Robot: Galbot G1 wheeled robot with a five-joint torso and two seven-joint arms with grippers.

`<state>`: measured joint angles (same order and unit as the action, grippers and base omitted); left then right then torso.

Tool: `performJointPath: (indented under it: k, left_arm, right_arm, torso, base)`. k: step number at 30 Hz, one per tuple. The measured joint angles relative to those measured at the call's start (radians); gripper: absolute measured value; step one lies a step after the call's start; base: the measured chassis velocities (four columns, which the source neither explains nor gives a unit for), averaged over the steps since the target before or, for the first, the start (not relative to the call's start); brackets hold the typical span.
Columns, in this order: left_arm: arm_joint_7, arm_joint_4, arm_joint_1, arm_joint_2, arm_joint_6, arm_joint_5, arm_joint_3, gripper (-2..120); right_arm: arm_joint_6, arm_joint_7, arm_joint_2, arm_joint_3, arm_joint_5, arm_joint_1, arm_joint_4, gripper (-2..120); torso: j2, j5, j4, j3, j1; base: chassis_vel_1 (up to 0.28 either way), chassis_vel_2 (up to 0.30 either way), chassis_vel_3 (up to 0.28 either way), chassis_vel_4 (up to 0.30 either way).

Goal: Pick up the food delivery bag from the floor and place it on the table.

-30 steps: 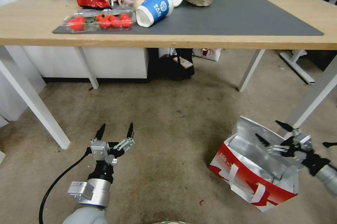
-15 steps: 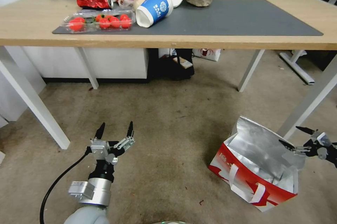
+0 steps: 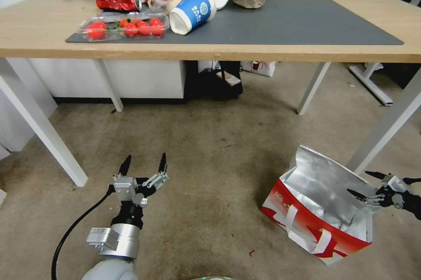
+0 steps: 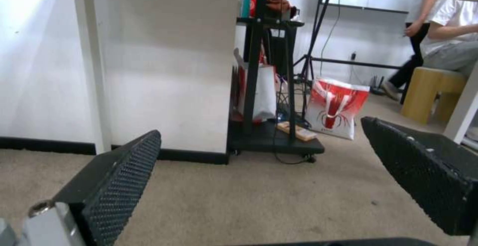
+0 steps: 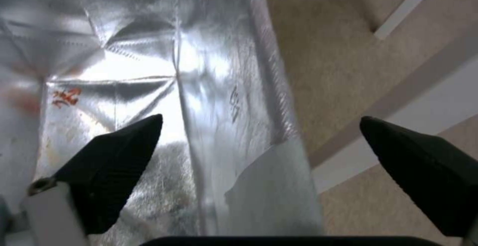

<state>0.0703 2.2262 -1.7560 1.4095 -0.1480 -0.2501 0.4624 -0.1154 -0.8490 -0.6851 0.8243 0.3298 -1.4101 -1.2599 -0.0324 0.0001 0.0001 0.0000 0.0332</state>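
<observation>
Bag first: the food delivery bag [image 3: 318, 212] is sitting on the floor [image 3: 210, 170] to my right, near a white leg of the table [image 3: 210, 52], its mouth gaping and the silver foil lining facing up. My right gripper [image 3: 367, 184] is hovering at the bag's far rim with its fingers spread wide, holding nothing; in the right wrist view one fingertip [image 5: 112, 152] is hanging over the foil interior while the other is lying outside over the carpet, so the side wall [image 5: 259, 100] is running between them. To do this well, I am judging I should keep that wall centred, sink low enough for a solid bite on paper and foil, then close, since thin foil may crumple or slip. My left gripper [image 3: 144, 165] is idling low over the floor, fingers apart and empty.

Inside the bag I am seeing only creased foil and a small red mark; no contents are visible. On the table, a clear tray [image 3: 123, 26] is holding red tomatoes.
</observation>
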Motion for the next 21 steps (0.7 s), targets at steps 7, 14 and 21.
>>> performJointPath:
  k: [7, 14, 21]
  left_arm:
    - [0.002, 0.0, -0.001, 0.0, -0.002, 0.0, 0.0, 100]
    - [0.002, 0.001, -0.001, -0.002, -0.002, -0.001, 0.001, 100]
    - [0.004, 0.001, 0.003, -0.013, -0.002, -0.006, 0.005, 100]
  right_arm:
    - [0.016, -0.012, -0.011, -0.014, -0.011, 0.007, 0.012, 73]
    - [0.022, -0.015, -0.014, -0.017, -0.014, 0.012, 0.024, 52]
    - [0.021, -0.005, -0.015, -0.021, -0.015, 0.014, 0.028, 22]
  torso:
    - [0.0, -0.0001, 0.0, 0.0, 0.0]
    - [0.0, -0.0001, 0.0, 0.0, 0.0]
    - [0.0, -0.0001, 0.0, 0.0, 0.0]
  base:
    - [0.0, 0.0, 0.0, 0.0]
    - [0.0, 0.0, 0.0, 0.0]
    - [0.0, 0.0, 0.0, 0.0]
